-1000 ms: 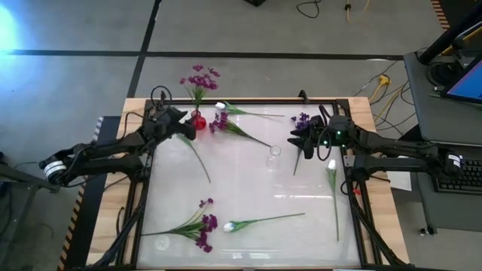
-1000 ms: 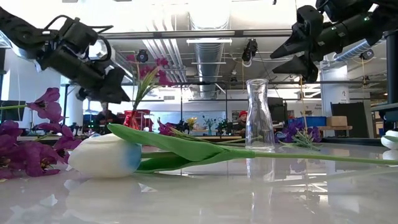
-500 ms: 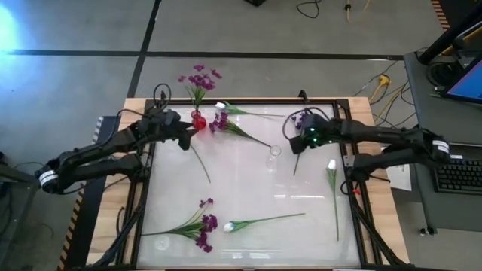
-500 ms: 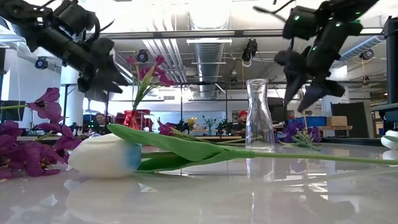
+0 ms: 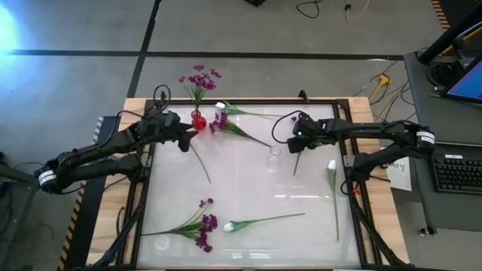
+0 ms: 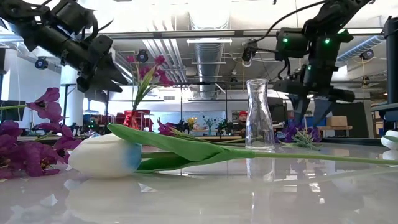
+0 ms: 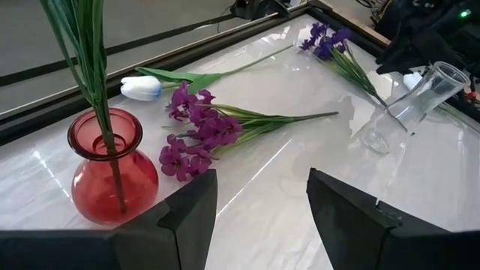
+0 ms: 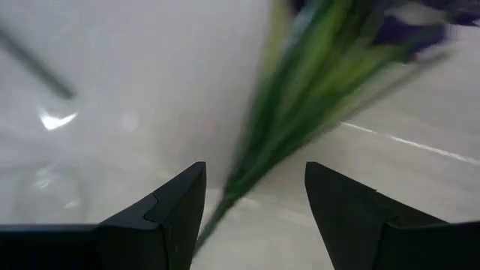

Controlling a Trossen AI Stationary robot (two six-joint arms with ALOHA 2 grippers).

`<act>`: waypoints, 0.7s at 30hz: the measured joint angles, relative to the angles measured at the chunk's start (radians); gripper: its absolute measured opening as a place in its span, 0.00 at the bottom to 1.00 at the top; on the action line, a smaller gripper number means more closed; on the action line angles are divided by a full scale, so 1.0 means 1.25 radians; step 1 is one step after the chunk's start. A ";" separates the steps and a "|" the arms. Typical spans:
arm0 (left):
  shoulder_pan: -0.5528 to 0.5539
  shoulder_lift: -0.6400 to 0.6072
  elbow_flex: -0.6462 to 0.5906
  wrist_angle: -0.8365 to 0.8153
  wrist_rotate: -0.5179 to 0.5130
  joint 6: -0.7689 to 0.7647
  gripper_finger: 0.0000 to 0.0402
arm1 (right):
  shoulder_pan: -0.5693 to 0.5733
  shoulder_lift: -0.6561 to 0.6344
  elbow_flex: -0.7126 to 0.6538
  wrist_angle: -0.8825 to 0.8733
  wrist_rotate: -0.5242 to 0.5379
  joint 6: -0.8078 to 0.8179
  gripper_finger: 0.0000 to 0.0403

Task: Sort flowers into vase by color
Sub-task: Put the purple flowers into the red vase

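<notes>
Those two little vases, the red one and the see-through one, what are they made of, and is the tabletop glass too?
The red vase looks like tinted glass: glossy, and the stems show through it. The clear vase looks like clear glass or plastic; the room shows through it. The tabletop is white and glossy, mirroring flowers; the material cannot be told.

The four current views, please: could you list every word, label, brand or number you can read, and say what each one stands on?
No text can be read in any view.
The white sheet of paper beside the table's right edge carries dark marks, too small to read.
The round red glass vase, the clear glass carafe vase and the white tabletop bear no lettering.
Background signs in the low view are too blurred to read.
</notes>
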 joint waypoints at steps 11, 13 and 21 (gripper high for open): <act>0.000 0.005 -0.006 -0.004 -0.003 -0.006 0.48 | -0.001 0.004 -0.001 -0.025 0.014 0.034 0.54; 0.000 0.005 -0.006 -0.006 -0.004 -0.006 0.48 | -0.001 0.004 -0.001 -0.025 0.011 0.035 0.54; 0.000 0.005 -0.007 -0.007 -0.005 -0.006 0.48 | -0.001 0.004 -0.007 0.003 0.010 0.035 0.60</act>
